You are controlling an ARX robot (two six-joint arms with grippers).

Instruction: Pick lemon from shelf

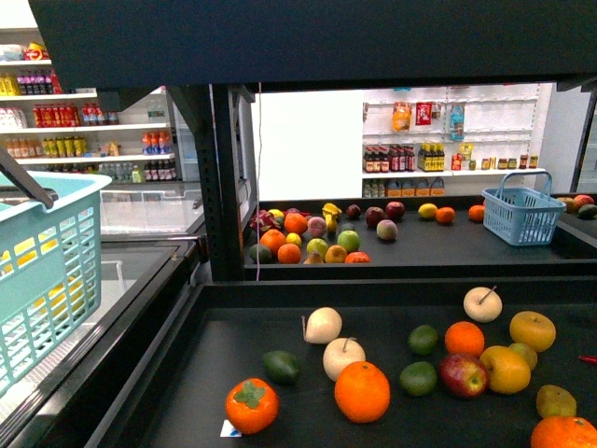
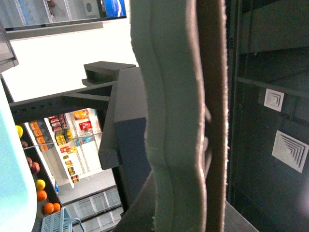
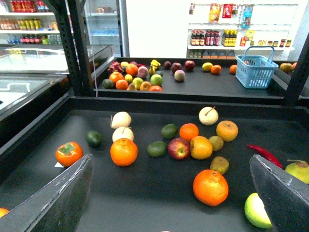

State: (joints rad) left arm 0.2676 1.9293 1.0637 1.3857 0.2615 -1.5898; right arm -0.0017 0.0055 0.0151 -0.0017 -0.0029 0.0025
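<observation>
Lemon (image 1: 427, 211) lies on the shelf's (image 1: 438, 250) back tray, just left of the blue basket (image 1: 522, 215), with two oranges (image 1: 445, 215) between the two. From where I sit, the right pincer (image 3: 170, 166) hangs released and empty over the front tray, well short of that basket. My left pincer (image 2: 198, 121) fills its own camera, and I cannot tell its state.

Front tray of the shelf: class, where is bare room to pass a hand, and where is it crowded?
Bare: the tray's left strip, beside the persimmon and dark avocado, and the back band behind the pale round fruits. Crowded: the right half, around the red apple and oranges.
</observation>
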